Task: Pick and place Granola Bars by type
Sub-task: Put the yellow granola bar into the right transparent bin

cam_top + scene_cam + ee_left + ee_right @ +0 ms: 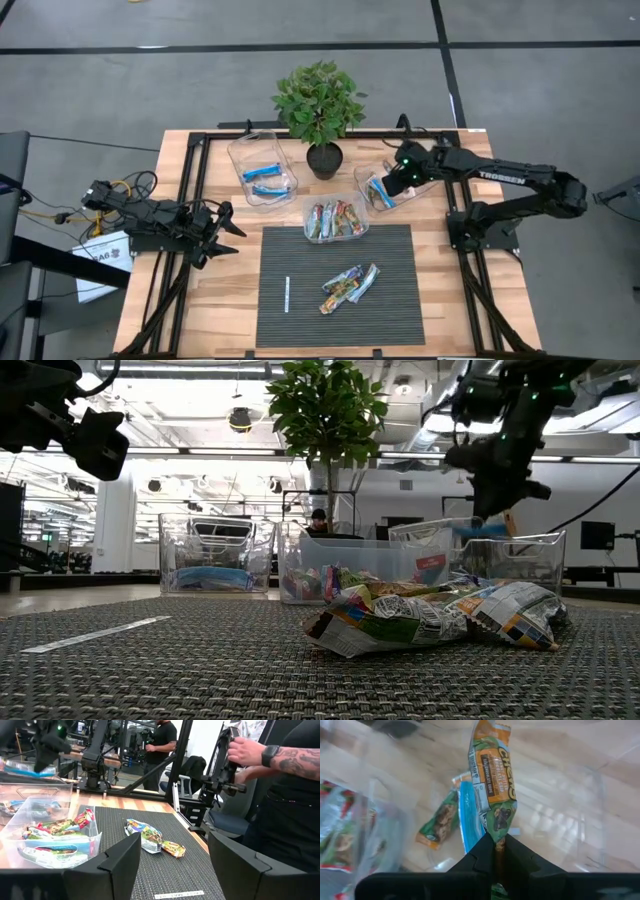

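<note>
Three tubs (262, 170), one plant (320, 105), two arms (520, 190).

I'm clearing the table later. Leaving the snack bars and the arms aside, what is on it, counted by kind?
Clear tubs: 3
Potted plant: 1
Thin white stick: 1
Dark ribbed mat: 1
Total: 6
</note>
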